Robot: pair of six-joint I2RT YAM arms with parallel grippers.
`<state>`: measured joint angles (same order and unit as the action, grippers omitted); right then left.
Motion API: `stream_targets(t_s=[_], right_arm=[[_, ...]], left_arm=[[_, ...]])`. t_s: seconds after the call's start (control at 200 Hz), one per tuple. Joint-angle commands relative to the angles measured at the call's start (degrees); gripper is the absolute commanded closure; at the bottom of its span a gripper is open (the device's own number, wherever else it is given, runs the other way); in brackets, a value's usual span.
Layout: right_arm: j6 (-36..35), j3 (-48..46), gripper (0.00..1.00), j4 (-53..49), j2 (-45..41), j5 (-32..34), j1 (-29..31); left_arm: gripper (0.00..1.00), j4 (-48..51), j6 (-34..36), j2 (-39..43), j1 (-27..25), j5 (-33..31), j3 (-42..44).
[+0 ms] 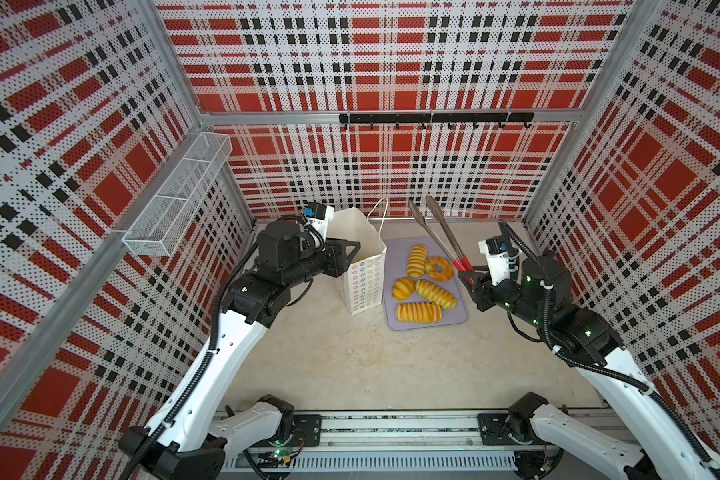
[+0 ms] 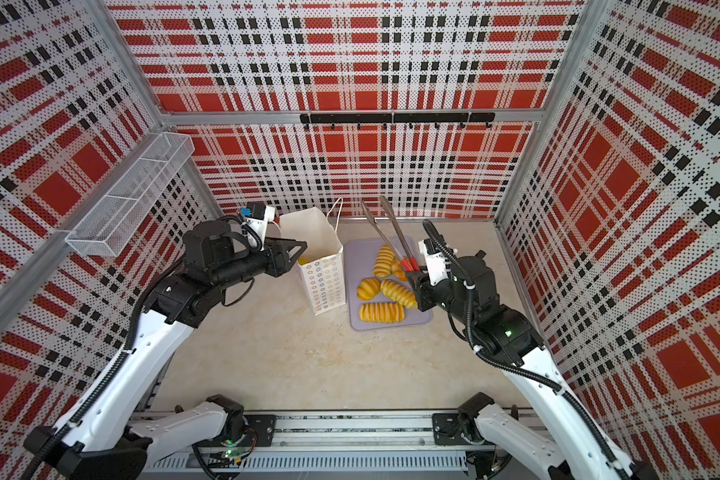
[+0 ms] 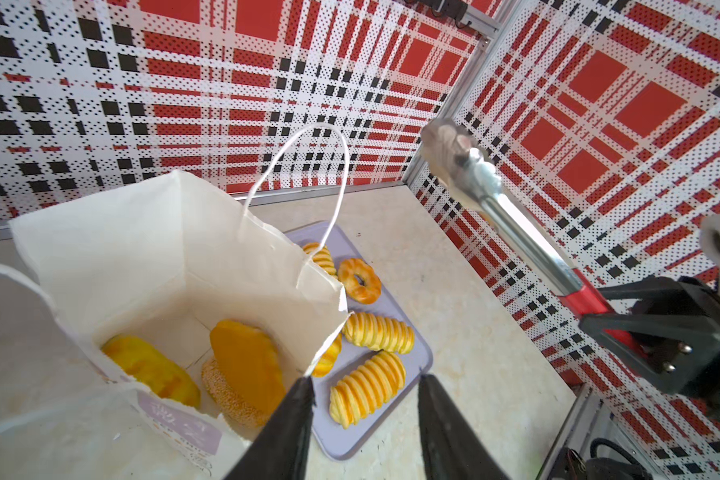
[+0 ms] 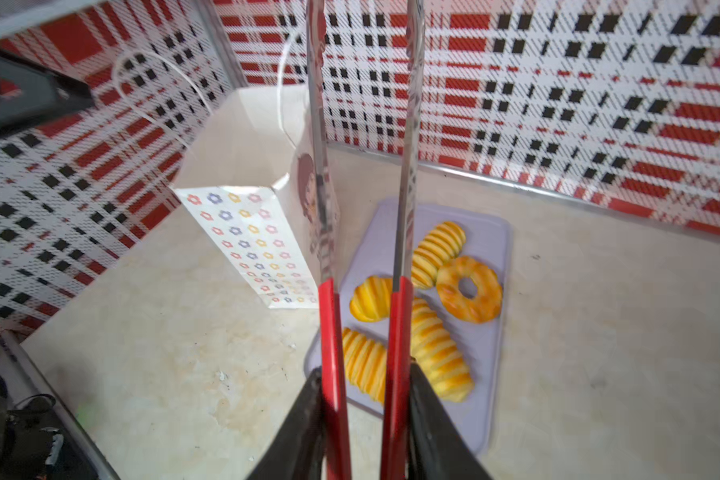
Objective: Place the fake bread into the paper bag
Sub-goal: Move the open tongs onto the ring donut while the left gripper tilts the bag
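I work in a robot test cell, a lab rig rather than a real bakery. Perforated panels (image 1: 391, 62) printed in red, black and white plaid wall me in on three sides, held by aluminium frame bars (image 1: 267, 119). I am mounted on a metal rail (image 1: 391, 428) along the near edge of the beige tabletop (image 1: 350, 365). A hook rail (image 1: 433, 118) and a mesh basket (image 1: 175, 199) hang on the walls. The fake bread (image 1: 418, 312) on the lilac tray (image 1: 454, 322) is glossy toy stuff.
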<state>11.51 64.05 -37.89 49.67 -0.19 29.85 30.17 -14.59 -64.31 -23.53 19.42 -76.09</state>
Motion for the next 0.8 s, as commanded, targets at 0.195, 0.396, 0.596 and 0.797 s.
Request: stream_targets(t_s=[0.195,0.396,0.596,0.797], right_arm=[[6.1,-3.7,0.67,-10.0,0.3,7.0,-0.3],[7.7,-6.3,0.68,-11.0,2.5,6.3,-0.3],[6.7,-6.6,0.67,-11.2,6.8,6.9,-0.4],[5.9,-5.8,0.68,-11.4,11.7,7.2,-1.5]], left_arm=[[0.54,-0.5,3.0,-2.9,-5.4,-1.6,0.7],[0.54,-0.4,3.2,-3.7,-7.7,-3.2,0.7],[0.54,-0.4,3.2,-3.7,-8.5,-3.6,1.2],[0.54,-0.6,3.3,-3.8,-9.7,-3.5,2.0]])
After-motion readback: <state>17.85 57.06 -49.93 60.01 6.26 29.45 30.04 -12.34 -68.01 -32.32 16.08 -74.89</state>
